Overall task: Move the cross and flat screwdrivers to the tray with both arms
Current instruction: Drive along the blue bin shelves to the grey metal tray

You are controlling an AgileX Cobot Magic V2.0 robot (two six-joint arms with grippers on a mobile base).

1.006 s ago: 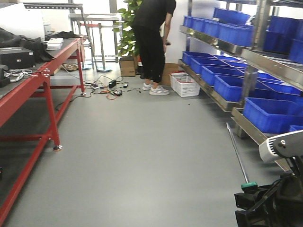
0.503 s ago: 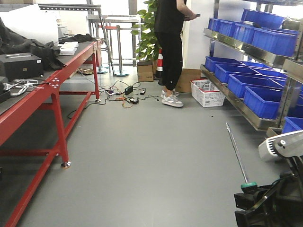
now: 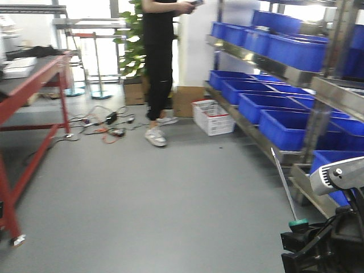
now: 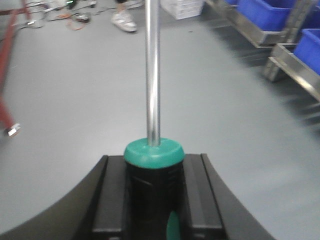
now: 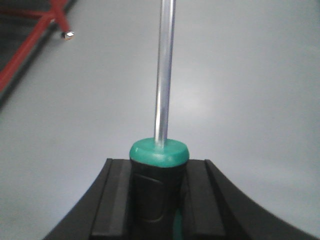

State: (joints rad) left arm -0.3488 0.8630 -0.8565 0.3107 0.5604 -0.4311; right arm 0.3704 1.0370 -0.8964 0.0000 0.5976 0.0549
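Note:
In the left wrist view my left gripper [image 4: 154,165] is shut on the black handle of a screwdriver [image 4: 152,75]. Its green collar sits at the fingertips and the steel shaft points ahead over the floor. In the right wrist view my right gripper [image 5: 159,167] is shut the same way on the second screwdriver [image 5: 164,75]. The front view shows a black gripper [image 3: 304,247] at the lower right holding a screwdriver [image 3: 282,182] with its shaft slanting up; I cannot tell which arm it is. A light-grey camera module [image 3: 336,174] sits above it. The tray is out of view.
Metal shelves with blue bins [image 3: 284,122] line the right side. A red workbench [image 3: 25,85] stands at the left. A person [image 3: 158,62] stands ahead by a white basket [image 3: 213,116], a cardboard box [image 3: 187,101] and loose cables [image 3: 105,122]. The floor is grey.
The front view has swung right: the red bench slid towards the left edge and the shelves came closer. The person stepped and stood upright. The gripper with its screwdriver kept its place in the frame.

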